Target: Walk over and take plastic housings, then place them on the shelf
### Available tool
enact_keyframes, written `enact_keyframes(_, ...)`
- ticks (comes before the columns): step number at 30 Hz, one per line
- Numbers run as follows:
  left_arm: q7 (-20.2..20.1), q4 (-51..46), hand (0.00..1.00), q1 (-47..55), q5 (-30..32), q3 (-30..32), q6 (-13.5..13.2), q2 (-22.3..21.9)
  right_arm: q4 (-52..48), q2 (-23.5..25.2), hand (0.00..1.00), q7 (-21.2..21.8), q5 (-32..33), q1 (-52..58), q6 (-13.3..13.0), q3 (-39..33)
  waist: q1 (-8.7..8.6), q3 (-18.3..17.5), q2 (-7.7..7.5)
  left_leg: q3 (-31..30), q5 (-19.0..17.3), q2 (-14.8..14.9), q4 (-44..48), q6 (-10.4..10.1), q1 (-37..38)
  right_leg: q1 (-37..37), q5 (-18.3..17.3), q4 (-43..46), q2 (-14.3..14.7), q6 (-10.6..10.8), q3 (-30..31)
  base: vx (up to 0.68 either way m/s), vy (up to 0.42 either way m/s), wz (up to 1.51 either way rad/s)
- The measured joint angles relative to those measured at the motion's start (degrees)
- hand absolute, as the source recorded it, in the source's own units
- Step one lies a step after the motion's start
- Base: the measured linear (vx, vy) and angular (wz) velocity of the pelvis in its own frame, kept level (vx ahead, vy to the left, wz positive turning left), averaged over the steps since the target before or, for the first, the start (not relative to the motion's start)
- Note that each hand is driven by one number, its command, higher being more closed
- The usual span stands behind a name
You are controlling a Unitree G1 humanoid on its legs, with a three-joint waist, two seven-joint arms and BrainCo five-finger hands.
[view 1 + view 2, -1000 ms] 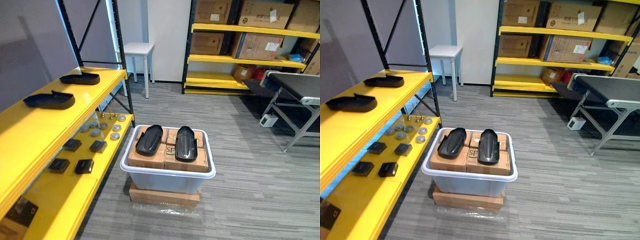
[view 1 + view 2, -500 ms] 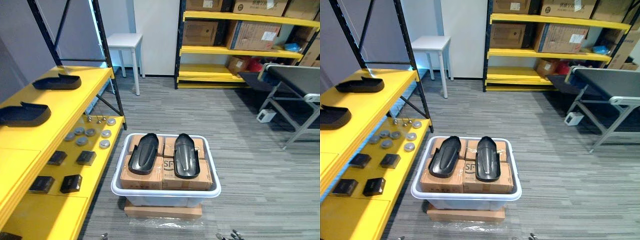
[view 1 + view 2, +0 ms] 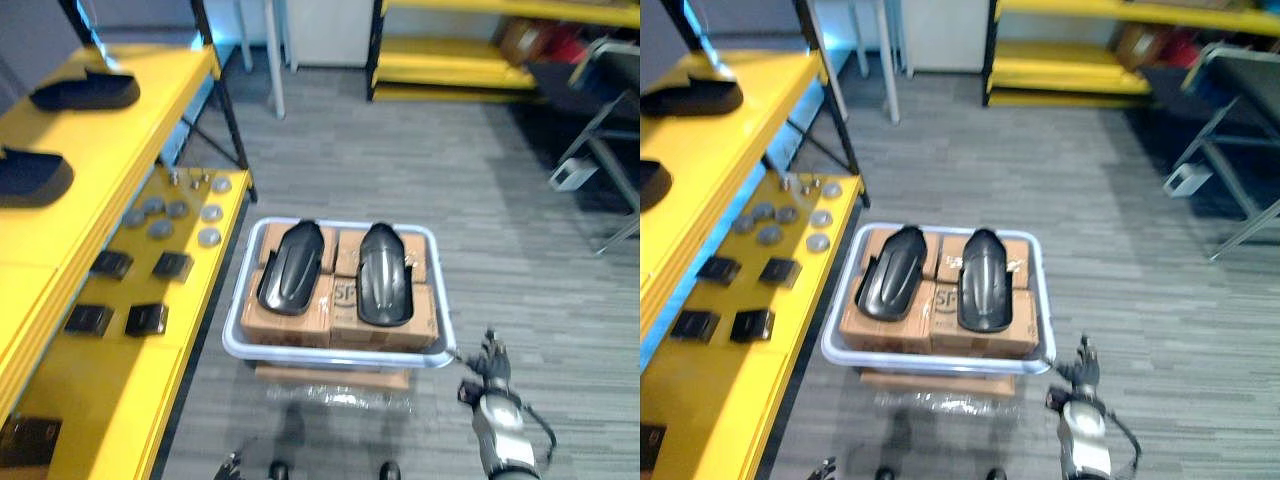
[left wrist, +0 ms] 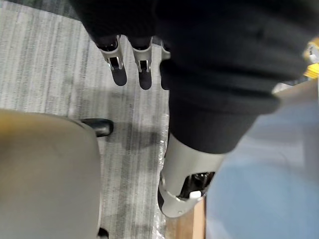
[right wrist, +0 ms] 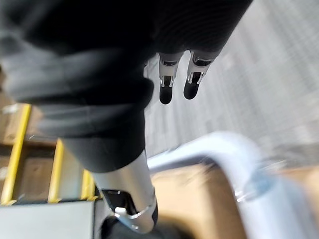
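Shelving in yellow (image 3: 110, 140) runs along the left side, with two black plastic housings lying on its upper level, one farther back (image 3: 85, 91) and one nearer (image 3: 32, 177), well apart. On the lower level sit a cluster of round metal discs (image 3: 209, 237) and, nearer the camera, several small black boxes (image 3: 146, 319). The left hand (image 4: 184, 164) hangs low over the striped grey floor (image 3: 500, 220); in its wrist view its fingers (image 4: 114, 62) are straight and relaxed, grasping nothing. Just beside the shelving, in the middle of the scene, a pale plastic tub (image 3: 340, 358) rests on a flat cardboard base (image 3: 330, 378). The tub is packed with brown cardboard boxes (image 3: 290, 325), and two more black housings lie on top of them side by side, hollow side up: the left housing (image 3: 292, 267) tilted slightly, the right housing (image 3: 384, 274) straighter. The two do not touch. The right hand (image 3: 490, 362) hovers just beside the tub's near right corner, apart from both housings; in its wrist view its fingers (image 5: 167, 82) are extended and released, empty, with the tub's rounded rim near them. Beyond, at the back, stands another yellow rack (image 3: 450, 60), and at the far right a dark table on metal legs (image 3: 605, 100).
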Motion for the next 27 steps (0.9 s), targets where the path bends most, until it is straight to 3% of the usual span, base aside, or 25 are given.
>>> enact_keyframes(4, 0.6, -2.37, 0.0, -3.43, -0.23, -5.13, -0.81, 0.02, 15.43, -9.69, 0.0, -3.67, 0.33, -23.37, -0.01, 2.18, 1.63, 5.49, 2.35, -1.65, 0.0, -0.02, 3.67, 0.03, -5.45, -2.93, 2.03, -0.32, 0.04, -0.14, -0.72, -0.11, 0.027, 0.14)
enact_keyframes(6, 1.05, -3.26, 0.0, -5.15, -0.39, -8.09, -1.4, 0.18, 26.09, -16.3, 0.0, -4.23, 3.44, -35.1, -0.03, 5.36, 2.43, 7.09, 3.75, -2.71, -0.06, -0.23, 6.33, 0.11, -9.8, -5.42, 2.88, -0.28, -0.02, -0.05, -0.98, -0.11, 0.035, 0.18)
enact_keyframes(10, 1.38, -3.34, 0.0, -6.9, -3.16, -11.53, -2.68, 0.2, 37.68, -24.18, 0.0, -3.81, 5.27, -44.21, 0.25, 10.35, 3.46, 8.31, 6.11, -5.57, -0.7, -0.69, 9.66, 0.55, -14.91, -8.13, 3.15, 0.84, -0.19, 0.05, -2.68, -0.06, 0.024, 0.25)
enact_keyframes(12, 1.74, -3.34, 0.0, -8.2, -3.8, -12.58, -3.21, 0.14, 42.22, -28.57, 0.0, -3.31, 5.04, -47.26, 0.93, 14.4, 4.82, 8.77, 7.11, -6.92, -0.91, -1.09, 10.87, 0.74, -17.93, -10.57, 3.12, 1.77, -0.39, 0.08, -3.38, -0.06, 0.025, 0.17)
enact_keyframes(16, 2.16, -3.41, 0.0, -9.5, -5.0, -14.41, -3.71, 0.2, 45.91, -33.19, 0.0, -2.82, 3.52, -50.68, 2.17, 20.73, 5.51, 9.2, 8.93, -8.52, -0.64, -1.76, 11.88, 1.08, -21.96, -13.53, 3.07, 2.45, -0.8, 0.13, -4.91, -0.05, 0.012, 0.19)
enact_keyframes(17, 2.18, -3.41, 0.0, -9.9, -5.48, -14.73, -3.76, 0.19, 46.85, -34.44, 1.0, -2.58, 2.33, -51.46, 2.84, 23.19, 5.93, 9.29, 9.34, -8.71, -0.49, -1.87, 11.93, 1.24, -23.0, -14.41, 3.05, 2.52, -0.86, 0.15, -5.31, -0.03, -0.008, 0.05)
enact_keyframes(21, 2.25, -3.37, 0.0, -10.74, -6.02, -15.19, -3.77, 0.18, 48.38, -36.44, 1.0, -1.0, -2.59, -52.7, 4.3, 29.45, 6.45, 9.43, 10.32, -9.72, 0.35, -2.2, 11.95, 1.14, -25.64, -17.49, 2.5, 4.54, -1.24, 0.18, -5.73, 0.0, -0.015, 0.1)
enact_keyframes(27, 2.35, -3.03, 0.0, -12.86, -6.41, -16.26, -3.21, -0.66, 46.58, -42.37, 1.0, -0.76, -9.15, -54.66, 5.48, 38.88, 7.28, 9.44, 10.33, -10.18, 1.23, -3.09, 11.61, 1.02, -28.43, -22.58, -0.29, 10.27, -2.85, 0.18, -6.16, 0.0, -0.033, 0.09)
